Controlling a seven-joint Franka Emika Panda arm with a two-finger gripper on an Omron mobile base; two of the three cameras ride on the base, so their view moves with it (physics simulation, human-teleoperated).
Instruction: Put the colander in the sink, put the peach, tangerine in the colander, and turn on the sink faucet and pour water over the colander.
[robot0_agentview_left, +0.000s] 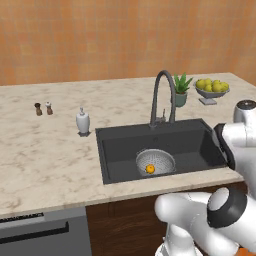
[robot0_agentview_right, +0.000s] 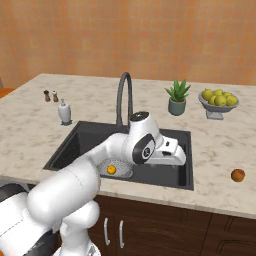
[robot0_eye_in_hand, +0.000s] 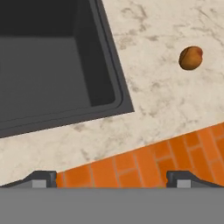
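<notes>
On the left of the counter (robot0_agentview_left: 45, 155) stand two small shakers (robot0_agentview_left: 43, 108) and a soap bottle (robot0_agentview_left: 83, 122), clear of the work. The colander (robot0_agentview_left: 155, 162) already sits on the floor of the sink (robot0_agentview_left: 115, 145), near the front wall, with one small orange fruit (robot0_agentview_left: 150, 169) inside it, probably the tangerine; the sink faucet (robot0_agentview_left: 163, 95) arches over the basin's back edge, with no water visible. Further right, the hand view adds what the left base view cuts off: a brownish-orange fruit (robot0_eye_in_hand: 191, 57), likely the peach, lies alone on the counter beyond the sink's corner. The gripper (robot0_eye_in_hand: 111, 179) hangs above that corner, jaws spread wide and empty, seemingly placed to fetch it.
</notes>
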